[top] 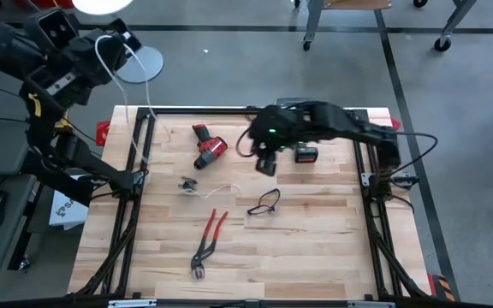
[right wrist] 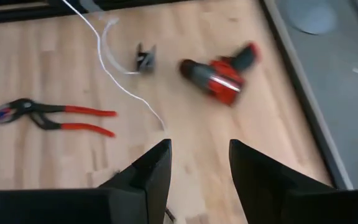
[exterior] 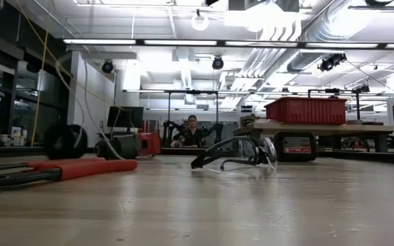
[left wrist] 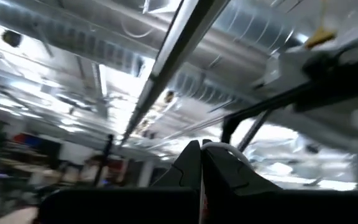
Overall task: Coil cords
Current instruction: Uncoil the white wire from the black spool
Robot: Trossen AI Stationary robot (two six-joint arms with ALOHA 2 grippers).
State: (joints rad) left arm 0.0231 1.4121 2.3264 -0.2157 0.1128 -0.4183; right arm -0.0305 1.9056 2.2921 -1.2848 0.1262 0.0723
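Two arms: the right gripper [right wrist: 199, 163] hangs over the table [top: 315, 248] with fingers apart, holding nothing. The left gripper [left wrist: 201, 163] is raised off the table's left edge, fingers pressed together, holding the white cord. The white cord [right wrist: 122, 78] hangs from the left gripper.

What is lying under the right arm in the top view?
A red and black battery pack shows partly below the right arm, on the wooden table. Safety glasses lie just in front, uncovered. The arm hides whatever else lies directly beneath it.
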